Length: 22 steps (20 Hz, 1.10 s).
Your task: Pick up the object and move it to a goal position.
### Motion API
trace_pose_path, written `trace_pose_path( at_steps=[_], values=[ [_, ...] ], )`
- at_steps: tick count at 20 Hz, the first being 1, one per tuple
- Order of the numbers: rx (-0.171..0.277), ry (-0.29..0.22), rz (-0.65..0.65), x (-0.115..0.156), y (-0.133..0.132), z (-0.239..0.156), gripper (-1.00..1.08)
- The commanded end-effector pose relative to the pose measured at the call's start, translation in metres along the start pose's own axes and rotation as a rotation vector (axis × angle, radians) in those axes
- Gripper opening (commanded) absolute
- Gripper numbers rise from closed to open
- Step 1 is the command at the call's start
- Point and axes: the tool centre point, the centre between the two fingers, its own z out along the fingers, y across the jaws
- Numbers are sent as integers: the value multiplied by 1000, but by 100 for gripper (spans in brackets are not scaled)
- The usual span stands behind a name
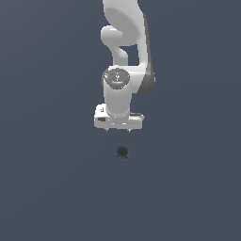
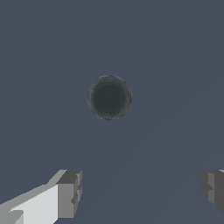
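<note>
Jaws spread wide and holding nothing: the white gripper [image 1: 118,130] hangs above the object [image 1: 122,152], a small round can or cup with a near-black top, resting on the plain grey counter [image 1: 52,188], just in front of the fingertips in the exterior view. From the wrist view the object [image 2: 109,97] sits off the line between the two grey fingers [image 2: 70,193], so I'd judge the arm should first shift until the object is centred between them, then come straight down and close gently. No goal marker shows, and no brand, label or writing anywhere
</note>
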Motion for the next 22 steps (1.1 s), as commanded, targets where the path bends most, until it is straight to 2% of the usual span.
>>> trace_pose_path(
  at_steps=[1, 11, 22],
  values=[
    [0, 0, 0, 0, 0, 0, 100],
    [6, -1, -71, 1, -23, -7, 100],
    [3, 8, -121, 10, -23, 2, 100]
  ],
)
